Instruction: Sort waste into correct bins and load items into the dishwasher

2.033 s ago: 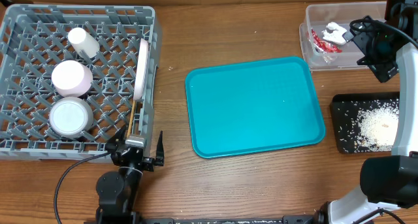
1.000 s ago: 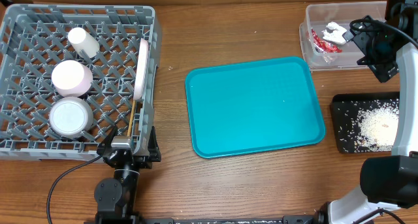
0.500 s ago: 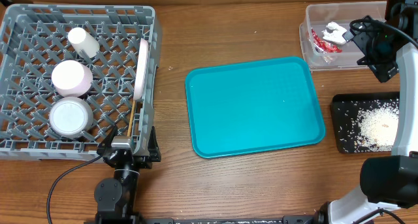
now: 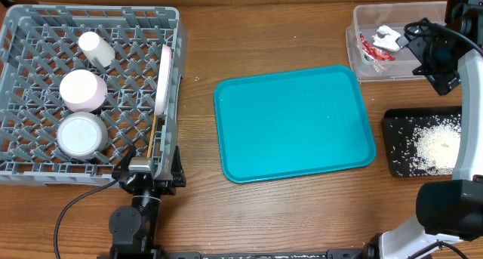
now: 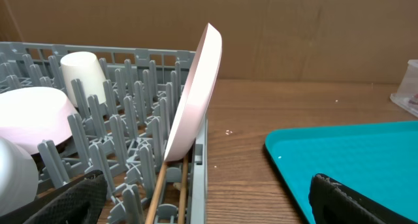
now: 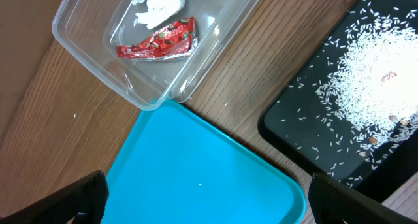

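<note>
Left gripper [image 4: 149,167] nudged left two seconds back, since parked at lower left, jaws released, empty. Right gripper [image 4: 432,57] at upper right likewise. Large white plate [image 4: 164,78] and thin wooden chopsticks [image 4: 155,134] sit in grey lattice dish rack [image 4: 90,12]; shiny red wrapper [image 4: 373,47] in clear plastic tub [image 4: 362,17]. Sorting looks finished.

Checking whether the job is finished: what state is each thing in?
dish rack: loaded
large white plate: on edge in rack
chopsticks: in rack beside plate
teal tray: empty
clear tub: holds wrapper, tissue
black tray: holds rice
left gripper: open, empty
right gripper: open, empty
</note>
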You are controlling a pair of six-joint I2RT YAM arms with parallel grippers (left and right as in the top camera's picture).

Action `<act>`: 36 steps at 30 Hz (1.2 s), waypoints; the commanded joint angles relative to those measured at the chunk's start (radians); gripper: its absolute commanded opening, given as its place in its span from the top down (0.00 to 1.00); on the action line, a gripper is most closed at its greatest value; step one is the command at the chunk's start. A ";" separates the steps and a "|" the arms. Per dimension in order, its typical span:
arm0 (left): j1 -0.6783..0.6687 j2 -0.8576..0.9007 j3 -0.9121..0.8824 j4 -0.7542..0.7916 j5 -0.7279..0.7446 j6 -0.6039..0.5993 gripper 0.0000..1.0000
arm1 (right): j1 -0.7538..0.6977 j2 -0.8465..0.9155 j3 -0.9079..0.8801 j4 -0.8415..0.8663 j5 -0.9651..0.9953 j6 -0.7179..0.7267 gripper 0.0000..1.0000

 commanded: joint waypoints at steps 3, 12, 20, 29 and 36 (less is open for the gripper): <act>-0.006 -0.013 -0.004 -0.002 -0.010 0.023 0.00 | 0.021 -0.081 0.008 0.005 0.007 0.001 0.00; -0.006 -0.013 -0.004 -0.002 -0.010 0.023 0.00 | 0.047 -0.322 0.008 0.014 0.070 -0.003 0.00; -0.006 -0.013 -0.004 -0.002 -0.010 0.023 0.00 | 0.047 -0.634 -0.230 0.189 0.089 -0.003 0.00; -0.006 -0.013 -0.004 -0.002 -0.010 0.023 0.00 | 0.082 -1.120 -1.017 0.732 -0.050 -0.105 0.00; -0.006 -0.013 -0.004 -0.002 -0.010 0.023 0.00 | 0.121 -1.392 -1.563 1.255 -0.216 -0.135 0.00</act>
